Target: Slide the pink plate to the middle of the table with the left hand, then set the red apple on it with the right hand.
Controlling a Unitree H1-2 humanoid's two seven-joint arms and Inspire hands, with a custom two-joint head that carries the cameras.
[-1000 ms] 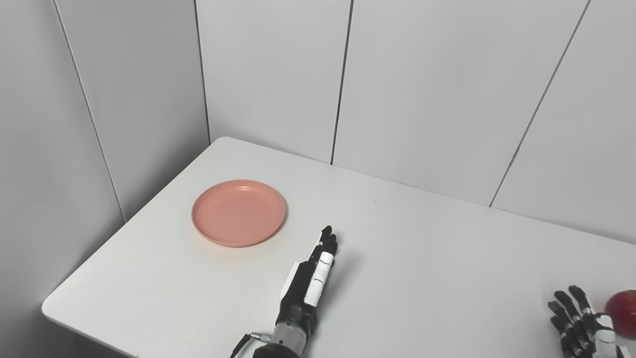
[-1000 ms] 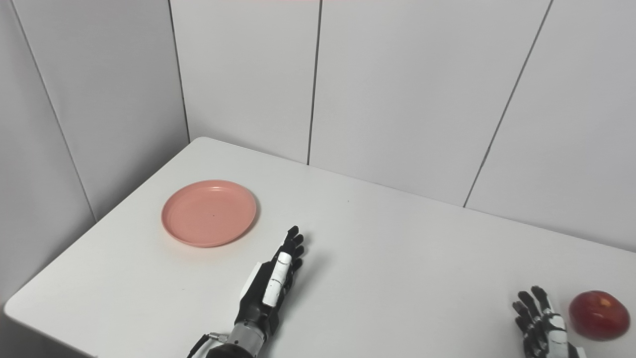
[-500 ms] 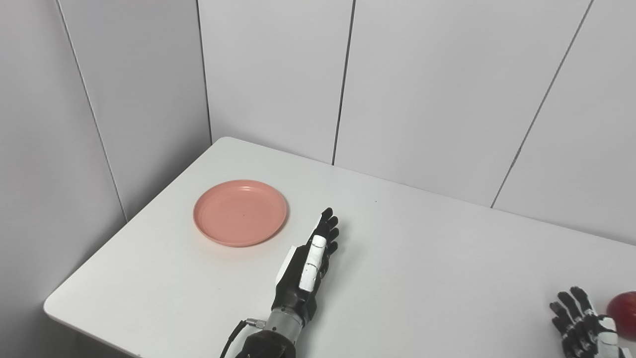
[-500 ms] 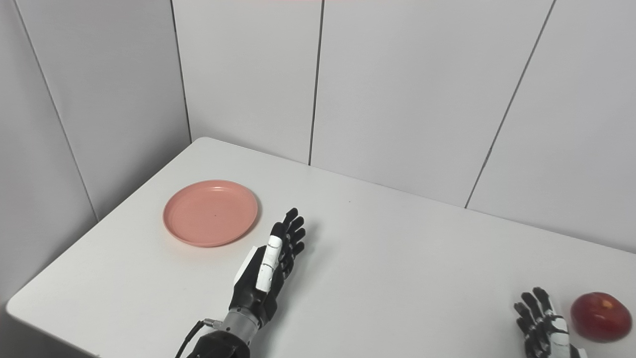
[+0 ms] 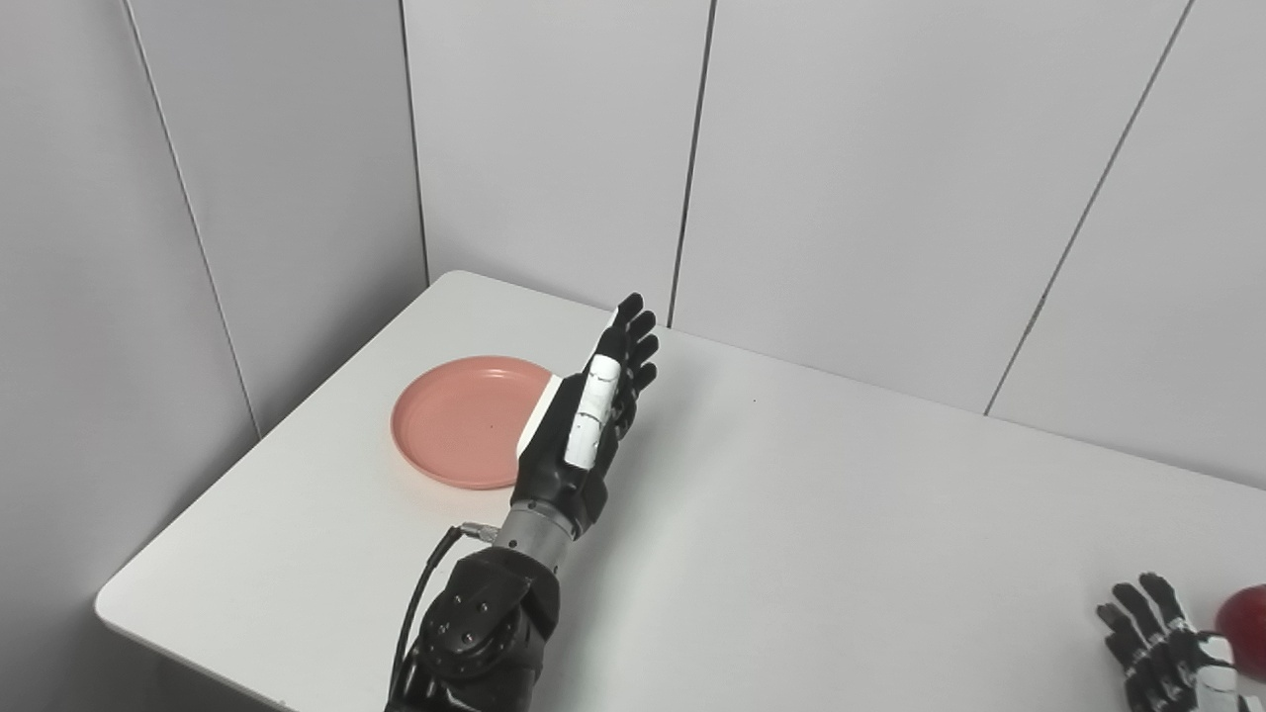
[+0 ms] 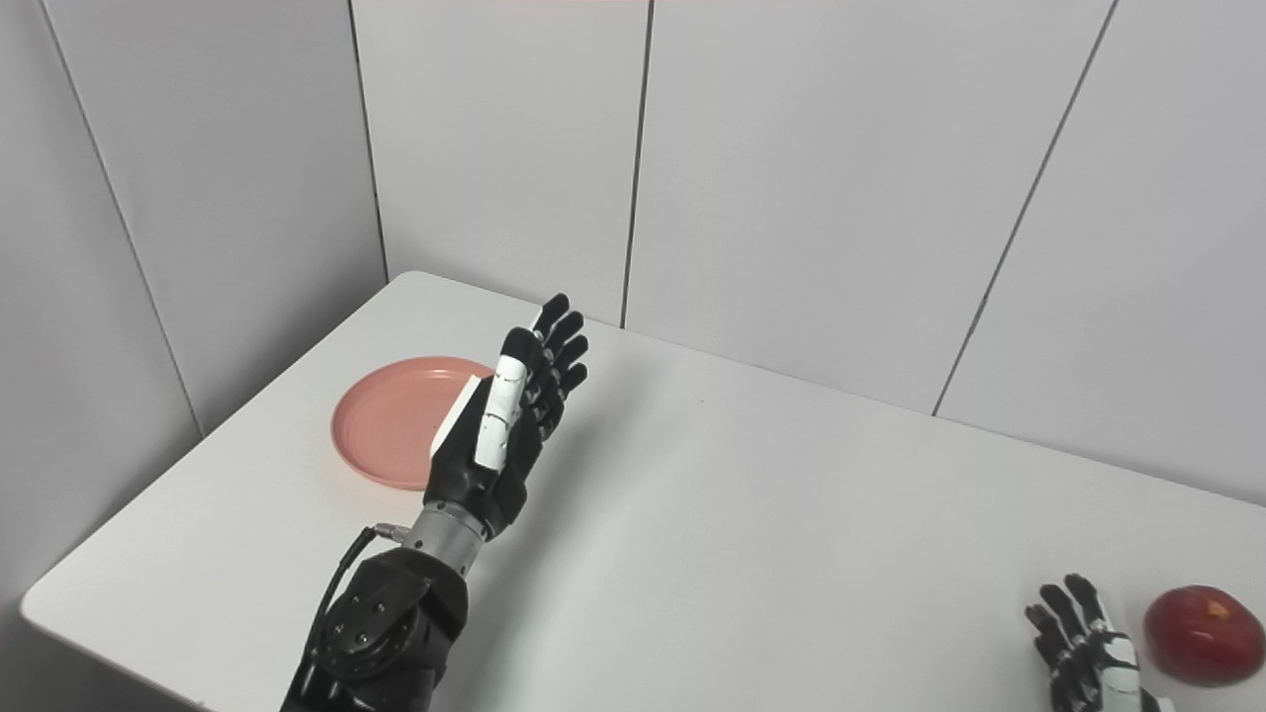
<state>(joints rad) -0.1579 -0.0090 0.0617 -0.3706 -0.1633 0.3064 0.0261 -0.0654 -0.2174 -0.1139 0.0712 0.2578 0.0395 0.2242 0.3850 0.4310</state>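
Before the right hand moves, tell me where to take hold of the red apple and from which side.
Grip the red apple around its widest part, thumb on one flank and fingers on the other. Come from its left, where the right hand waits open beside it. The apple sits upright and round on the table, with nothing crowding it, so a wrap grasp should hold.

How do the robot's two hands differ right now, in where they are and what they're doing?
The left hand is raised, fingers straight and pointing up and away, in front of the pink plate's right edge; the right hand sits low at the picture's bottom edge. The left hand is near the table's left side, the right hand far right, beside the red apple. The left hand shows fully; the right is cut off. Both hands are open and hold nothing.
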